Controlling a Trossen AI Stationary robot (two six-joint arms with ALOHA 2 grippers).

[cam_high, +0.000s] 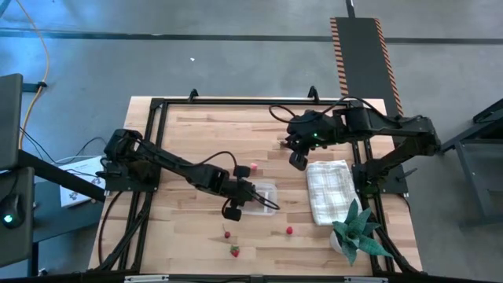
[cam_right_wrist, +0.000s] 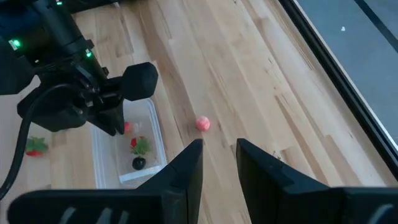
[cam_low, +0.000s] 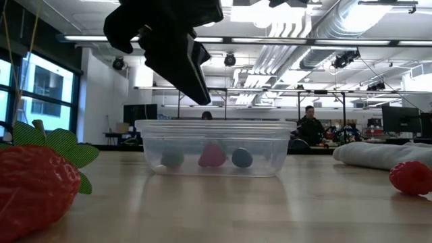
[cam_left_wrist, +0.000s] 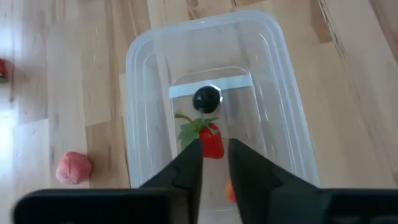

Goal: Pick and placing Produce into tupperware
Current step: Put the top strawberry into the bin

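Note:
The clear tupperware (cam_high: 267, 198) stands on the table's middle. Inside it lie a dark round berry (cam_left_wrist: 207, 98), a red strawberry with a green top (cam_left_wrist: 210, 140) and another red piece (cam_left_wrist: 231, 191). My left gripper (cam_high: 248, 192) hovers over the tupperware's left part, fingers pointing down, open by a narrow gap (cam_left_wrist: 214, 158), with its tips above the rim (cam_low: 216, 123). A pinkish fruit (cam_high: 254, 167) lies on the table beyond the tupperware. A red strawberry and two smaller red fruits lie nearer the front edge. My right gripper (cam_high: 298, 161) waits, open (cam_right_wrist: 219, 155), above the table right of centre.
A folded white checked cloth (cam_high: 328, 190) lies right of the tupperware, and a green spiky plant (cam_high: 357, 232) stands at the near right corner. In the low view one strawberry (cam_low: 34, 189) sits very close at the left. People show in the room behind.

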